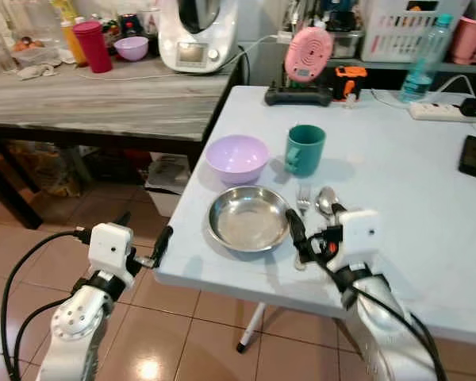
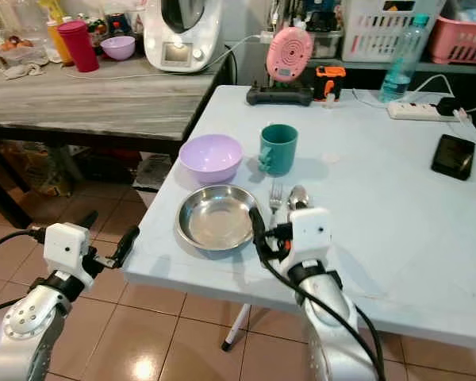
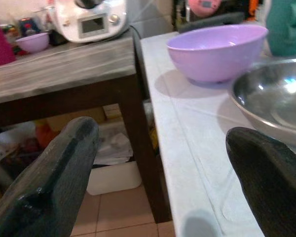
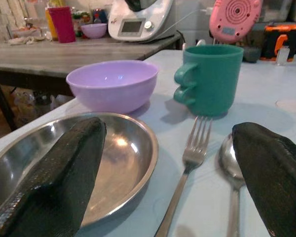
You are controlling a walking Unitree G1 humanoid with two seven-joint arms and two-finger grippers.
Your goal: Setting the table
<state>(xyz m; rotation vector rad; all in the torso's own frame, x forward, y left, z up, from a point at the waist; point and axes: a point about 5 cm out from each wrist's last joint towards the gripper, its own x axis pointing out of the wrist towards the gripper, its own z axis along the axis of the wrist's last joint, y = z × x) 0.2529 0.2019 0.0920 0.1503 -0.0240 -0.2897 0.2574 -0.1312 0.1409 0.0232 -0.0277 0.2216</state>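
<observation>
Centre frame on the pale table (image 1: 397, 230): steel plate (image 1: 248, 218), with fork (image 1: 303, 200) and spoon (image 1: 326, 202) just right of it. Above them, lilac bowl (image 1: 237, 157) and teal mug (image 1: 305, 149). Right tool (image 1: 316, 230), fingers apart, over the cutlery handles. Left tool (image 1: 143, 234), fingers apart, at the table's lower-left edge. Open tiled floor (image 1: 190, 333) below.

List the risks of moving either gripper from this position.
The open right gripper hangs over the silver metal plate's rim, beside the metal fork and metal spoon; a careless sweep could scatter them. The plate sits near the white table's edge and might be nudged off. The open left gripper at that edge could bump it.
</observation>
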